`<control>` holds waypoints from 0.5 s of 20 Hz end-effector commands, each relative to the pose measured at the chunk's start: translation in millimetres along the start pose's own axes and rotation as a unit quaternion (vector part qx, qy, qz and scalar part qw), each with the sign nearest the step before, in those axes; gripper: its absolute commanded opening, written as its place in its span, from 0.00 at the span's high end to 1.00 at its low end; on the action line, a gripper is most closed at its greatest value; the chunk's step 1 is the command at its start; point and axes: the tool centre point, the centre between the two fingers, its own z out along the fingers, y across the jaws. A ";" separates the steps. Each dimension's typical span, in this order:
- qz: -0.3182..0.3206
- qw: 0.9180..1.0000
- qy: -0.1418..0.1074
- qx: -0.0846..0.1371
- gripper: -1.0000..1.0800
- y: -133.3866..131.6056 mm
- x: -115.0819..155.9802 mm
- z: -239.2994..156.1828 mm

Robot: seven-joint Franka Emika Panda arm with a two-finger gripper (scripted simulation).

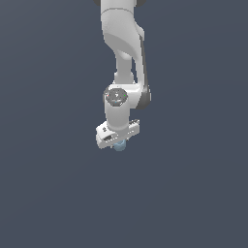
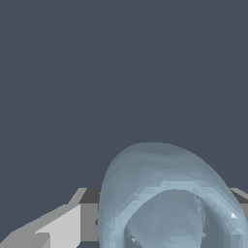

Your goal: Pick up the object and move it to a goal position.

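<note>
The object [image 1: 119, 145] is a small pale blue-grey rounded thing that peeks out just below the white hand of my arm in the exterior view. My gripper [image 1: 119, 143] points downward over the dark surface, and its fingers are hidden behind the hand there. In the wrist view the object [image 2: 169, 198] fills the lower middle, glossy and rounded, sitting between a grey-white finger [image 2: 58, 225] on one side and a sliver of the other finger [image 2: 240, 198] on the other side. The gripper is shut on the object.
A plain dark blue-grey surface [image 1: 193, 193] surrounds the arm on all sides. The white arm [image 1: 123, 43] rises to the top edge of the exterior view. No other things show.
</note>
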 end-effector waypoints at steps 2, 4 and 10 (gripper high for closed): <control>0.000 1.000 0.000 0.000 1.00 -11.0 16.8 -21.1; 0.000 1.000 0.000 0.000 1.00 -18.3 28.1 -35.1; 0.000 1.000 0.000 0.000 1.00 -42.3 65.8 -81.8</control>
